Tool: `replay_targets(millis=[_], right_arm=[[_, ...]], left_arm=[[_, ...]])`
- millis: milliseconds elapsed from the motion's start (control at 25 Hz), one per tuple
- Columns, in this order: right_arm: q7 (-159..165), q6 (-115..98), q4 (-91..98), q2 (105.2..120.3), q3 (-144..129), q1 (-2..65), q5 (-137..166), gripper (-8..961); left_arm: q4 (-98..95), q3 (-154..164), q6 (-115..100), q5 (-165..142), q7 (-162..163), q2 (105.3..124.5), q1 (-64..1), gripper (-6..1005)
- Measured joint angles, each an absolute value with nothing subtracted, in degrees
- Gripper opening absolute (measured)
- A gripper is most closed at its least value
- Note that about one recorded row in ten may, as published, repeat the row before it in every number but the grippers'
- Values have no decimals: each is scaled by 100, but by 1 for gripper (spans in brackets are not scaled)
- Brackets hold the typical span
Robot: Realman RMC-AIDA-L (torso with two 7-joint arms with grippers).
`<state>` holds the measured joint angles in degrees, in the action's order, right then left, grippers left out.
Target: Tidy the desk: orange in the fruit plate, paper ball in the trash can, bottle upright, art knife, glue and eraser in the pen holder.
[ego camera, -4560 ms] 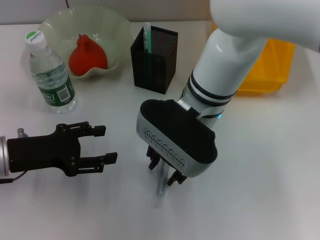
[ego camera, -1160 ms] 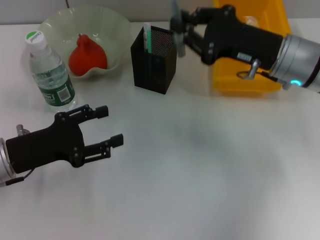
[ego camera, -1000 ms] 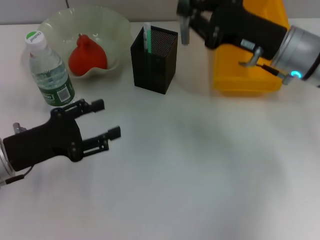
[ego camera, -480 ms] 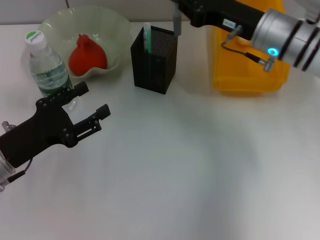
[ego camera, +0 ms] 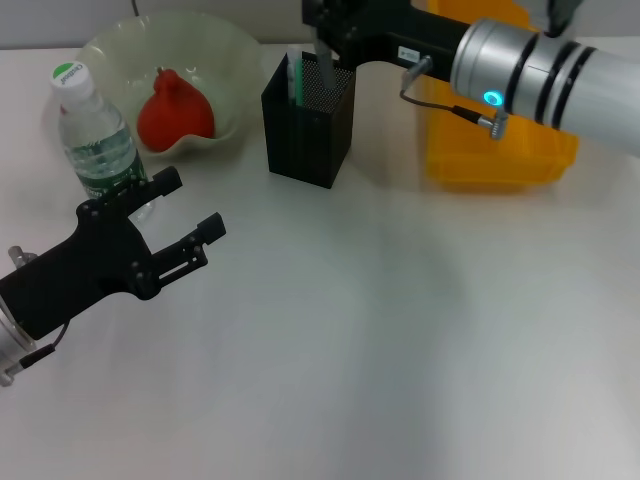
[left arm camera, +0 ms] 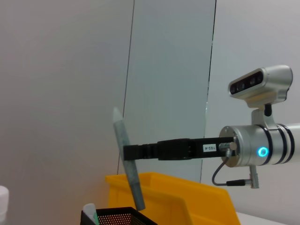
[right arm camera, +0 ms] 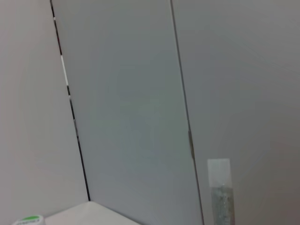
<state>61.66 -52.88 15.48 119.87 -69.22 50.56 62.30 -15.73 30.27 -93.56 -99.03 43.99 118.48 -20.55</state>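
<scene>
My right gripper (ego camera: 325, 25) reaches in from the right and is shut on the grey art knife (ego camera: 323, 52). The knife hangs blade-down just above the black mesh pen holder (ego camera: 305, 125), as the left wrist view also shows: art knife (left arm camera: 127, 168), right gripper (left arm camera: 136, 151). A green-and-white glue stick (ego camera: 293, 75) stands in the holder. The orange (ego camera: 175, 112) lies in the pale fruit plate (ego camera: 110, 45). The bottle (ego camera: 95, 140) stands upright beside it. The yellow trash can (ego camera: 500, 150) sits at the back right. My left gripper (ego camera: 190, 205) hovers open near the bottle. Paper ball and eraser are out of view.
The white desk stretches from the pen holder to the near edge. A grey wall closes off the desk's far side behind the fruit plate and the trash can. The right arm's silver forearm (ego camera: 540, 70) passes over the trash can.
My right gripper has carried the art knife up and back from the open desk to above the pen holder. My left gripper has drifted back and left toward the bottle, still open.
</scene>
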Motion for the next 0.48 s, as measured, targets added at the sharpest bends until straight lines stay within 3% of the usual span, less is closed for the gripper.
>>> replay_targets(millis=[480], right_arm=[[6069,-5012,1461,11989,-7005,5303,6203,268]], left_arm=[[-1486,3041,-9387,-9896,4368,11847,-2102,785]])
